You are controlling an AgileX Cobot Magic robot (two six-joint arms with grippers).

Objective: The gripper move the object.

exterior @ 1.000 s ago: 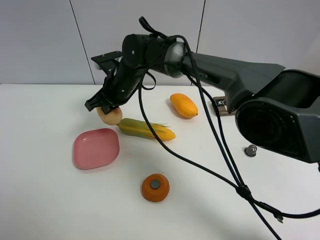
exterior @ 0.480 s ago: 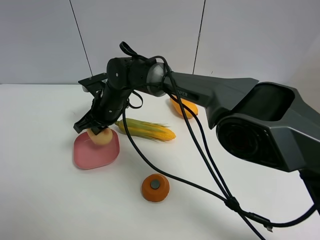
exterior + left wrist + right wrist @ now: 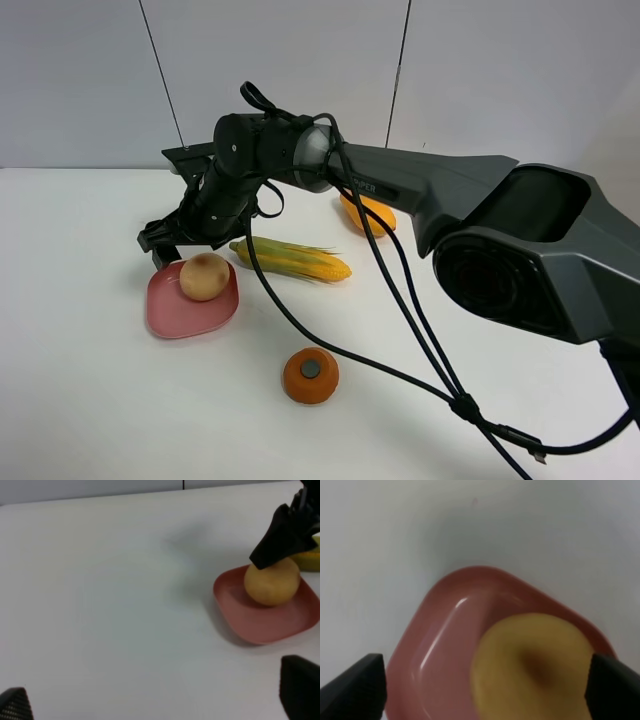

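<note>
The tan-beige object (image 3: 204,277) lies on a pink plate (image 3: 170,310) at the left of the table. My right gripper (image 3: 180,243), a black claw on a black arm with trailing cables, hangs just above and behind it, open and apart from it. In the right wrist view the object (image 3: 535,665) lies on the plate (image 3: 445,640) between the gripper's (image 3: 485,687) spread fingertips (image 3: 355,685). The left wrist view shows the object (image 3: 272,582), the plate (image 3: 260,625) and the right claw (image 3: 282,535) over them. My left gripper (image 3: 157,702) is open, empty, and away from the plate.
A corn cob in its green husk (image 3: 290,260) lies just right of the plate. A bright orange-yellow mango (image 3: 368,212) sits behind it. An orange dome with a grey centre (image 3: 310,375) stands in front. Black cables (image 3: 420,340) trail across the table to the right front.
My right gripper carried the object left and down onto the pink plate, then opened and let it go. The object now rests on the plate.
</note>
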